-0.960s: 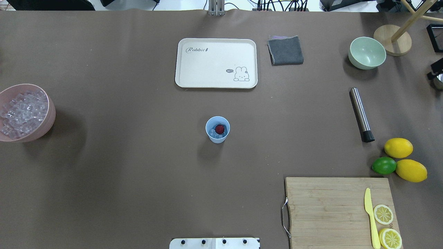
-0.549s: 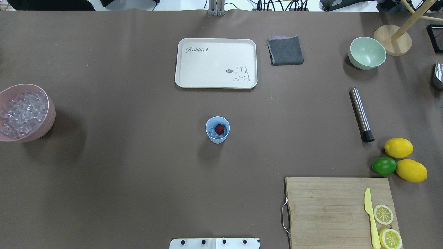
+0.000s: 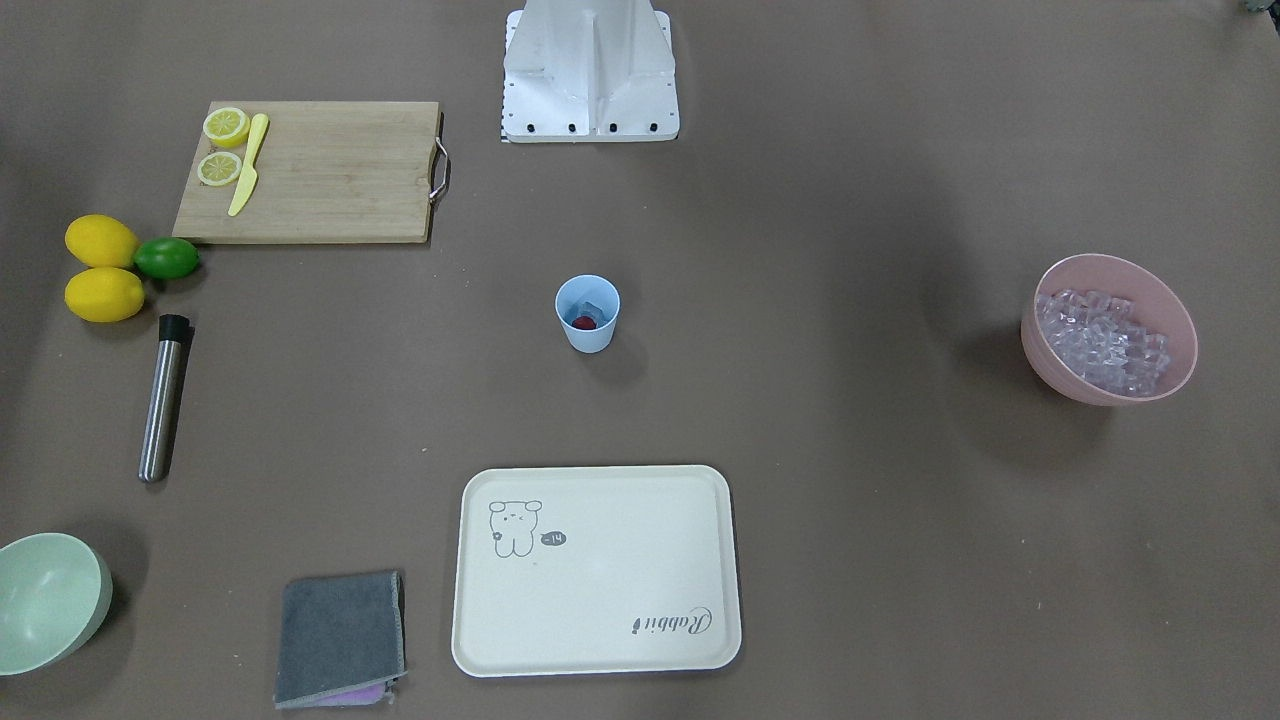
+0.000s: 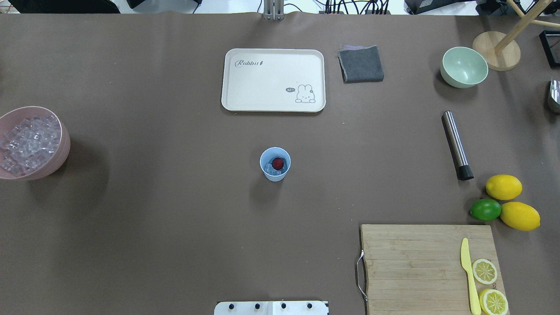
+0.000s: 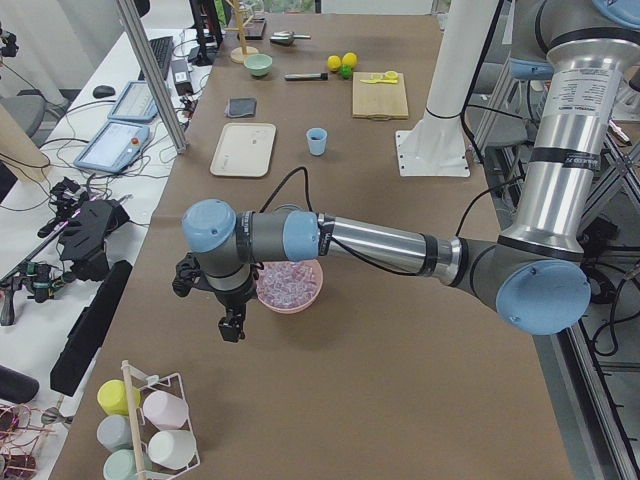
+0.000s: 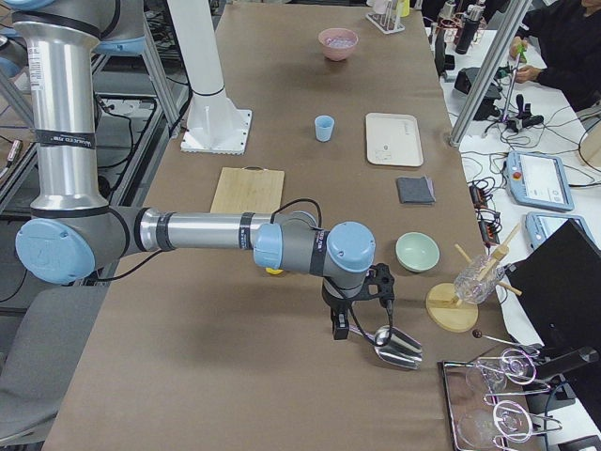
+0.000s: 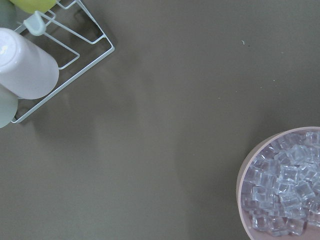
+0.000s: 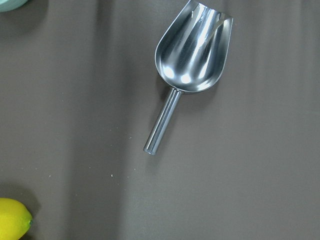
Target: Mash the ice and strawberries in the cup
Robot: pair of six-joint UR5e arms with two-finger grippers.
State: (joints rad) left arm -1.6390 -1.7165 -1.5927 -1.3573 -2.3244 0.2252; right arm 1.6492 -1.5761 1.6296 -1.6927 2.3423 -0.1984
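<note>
The light blue cup [image 4: 275, 164] [image 3: 587, 313] stands upright mid-table, alone. Inside it lie a red strawberry [image 4: 277, 163] [image 3: 583, 322] and a few pieces of clear ice [image 4: 273, 172] [image 3: 596, 306]. More ice [image 4: 26, 142] [image 7: 282, 185] fills a pink bowl [image 4: 64, 144] [image 3: 1040, 345] at the table's left end. My left gripper [image 5: 232, 330] hangs just beyond that bowl, far from the cup; I cannot tell whether it is open or shut. My right gripper [image 6: 340, 331] hovers past the table's right end beside a steel scoop [image 8: 194, 50] [image 6: 397, 344]; its state cannot be told either.
A steel muddler [image 4: 456, 144] lies right of the cup, near two lemons [image 4: 504, 187] and a lime [image 4: 485, 209]. A cutting board [image 4: 415, 262] holds a yellow knife and lemon slices. Tray [image 4: 274, 65], grey cloth [image 4: 360, 64] and pale green bowl [image 4: 463, 66] line the far side. A cup rack [image 7: 30, 65] stands beyond the pink bowl.
A dark gripper part at the overhead view's right edge one second ago has left that view; the scoop stays there. The cup and its contents have not moved.
</note>
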